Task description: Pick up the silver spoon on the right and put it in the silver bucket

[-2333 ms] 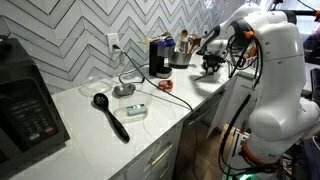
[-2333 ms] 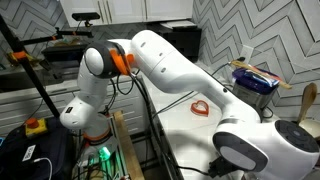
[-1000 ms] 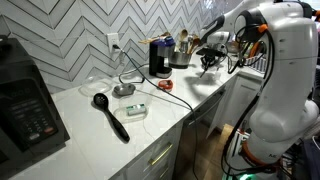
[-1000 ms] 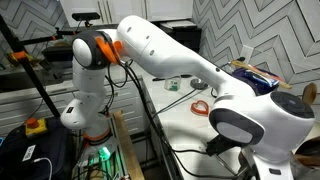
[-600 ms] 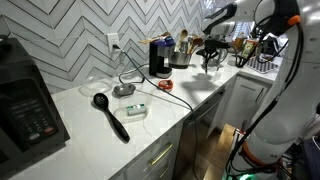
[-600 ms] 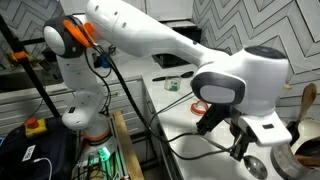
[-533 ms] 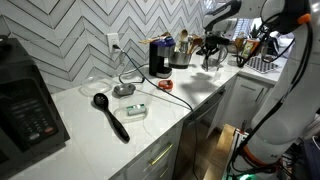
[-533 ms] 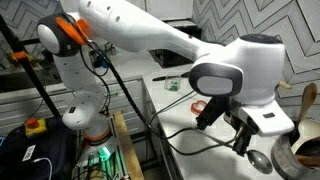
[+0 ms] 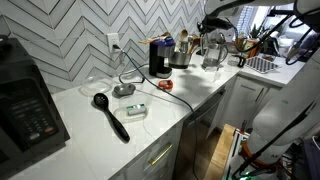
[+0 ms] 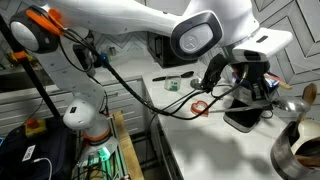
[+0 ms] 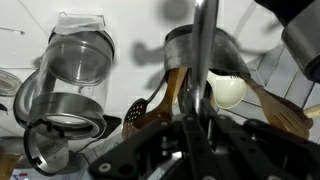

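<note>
**Spoon pinched in the claw, close by the bucket**

In the wrist view, we saw the claw (image 11: 196, 128) pressed together on the thin handle of the silver spoon (image 11: 202, 50). The handle ran straight up across the silver bucket (image 11: 230, 48) and out of the top of the picture, so the spoon's bowl was cut off. We could not tell whether the spoon hung over the bucket's mouth or only in front of it.

Wooden utensils (image 11: 172, 95) crowded the bucket, and a glass jar (image 11: 78, 65) stood just beside it.

In an exterior view, the bucket (image 9: 181, 58) sat near the tiled wall, between the black coffee machine (image 9: 159, 58) and the jar (image 9: 212, 50). That left little room on either side. The table (image 9: 85, 135) lay barer towards its front edge, where a black ladle (image 9: 110, 115) rested well apart from the bucket, and a microwave (image 9: 25, 100) closed off the far end.

There the claw itself was too dark against the arm to make out. In an exterior view the bucket (image 10: 298, 158) was clipped by the corner of the picture.
</note>
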Controlling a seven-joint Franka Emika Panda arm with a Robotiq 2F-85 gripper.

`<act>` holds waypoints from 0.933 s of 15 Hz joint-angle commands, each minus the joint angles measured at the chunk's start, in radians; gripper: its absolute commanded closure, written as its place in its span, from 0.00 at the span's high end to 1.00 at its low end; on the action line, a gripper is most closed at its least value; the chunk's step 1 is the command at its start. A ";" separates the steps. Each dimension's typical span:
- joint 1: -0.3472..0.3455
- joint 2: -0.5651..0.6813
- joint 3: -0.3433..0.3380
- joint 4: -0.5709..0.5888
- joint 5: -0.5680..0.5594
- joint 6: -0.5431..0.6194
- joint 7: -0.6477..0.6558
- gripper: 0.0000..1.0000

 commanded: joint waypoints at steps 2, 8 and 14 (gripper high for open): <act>-0.004 0.007 0.002 0.006 0.005 -0.004 -0.005 0.11; -0.017 0.066 0.018 0.037 -0.096 0.379 0.039 0.03; -0.029 0.251 -0.006 0.061 -0.117 0.904 0.035 0.03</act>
